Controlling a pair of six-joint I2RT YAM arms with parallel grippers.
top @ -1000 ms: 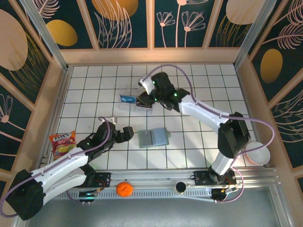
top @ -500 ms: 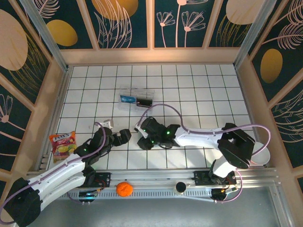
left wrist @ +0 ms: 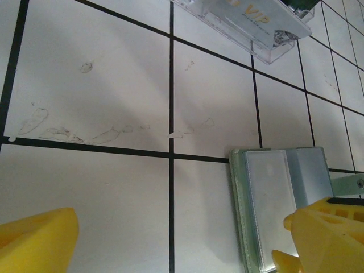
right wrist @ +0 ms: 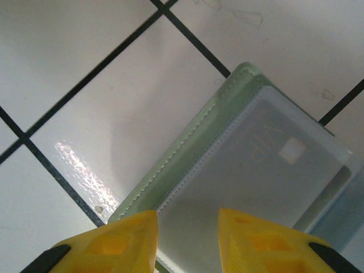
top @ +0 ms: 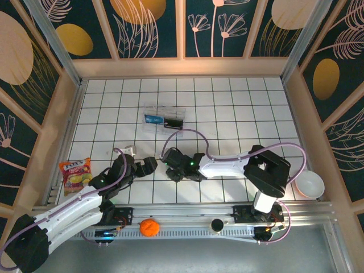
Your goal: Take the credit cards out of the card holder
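The card holder (left wrist: 278, 207) lies open and flat on the white tiles, with a grey-green stitched rim and pale translucent sleeves. Inside a sleeve sits a credit card (right wrist: 267, 170) with faint VIP lettering and a pale chip. My right gripper (right wrist: 185, 227) hangs just over that sleeve's near edge, its yellow fingers (right wrist: 114, 244) a narrow gap apart and holding nothing. In the top view the right gripper (top: 172, 168) covers the holder. My left gripper (top: 149, 165) is wide open just left of the holder. One of its yellow fingers (left wrist: 324, 239) overlaps the holder's near corner.
A clear plastic box (top: 164, 119) with blue and black items stands two tiles behind the grippers. A snack bag (top: 75, 172) lies at the left wall. A white bowl (top: 310, 183) sits at the right. An orange (top: 149, 227) rests on the front rail.
My right arm has swung from the clear box at the back down to the card holder and now covers it. My left gripper has barely moved.
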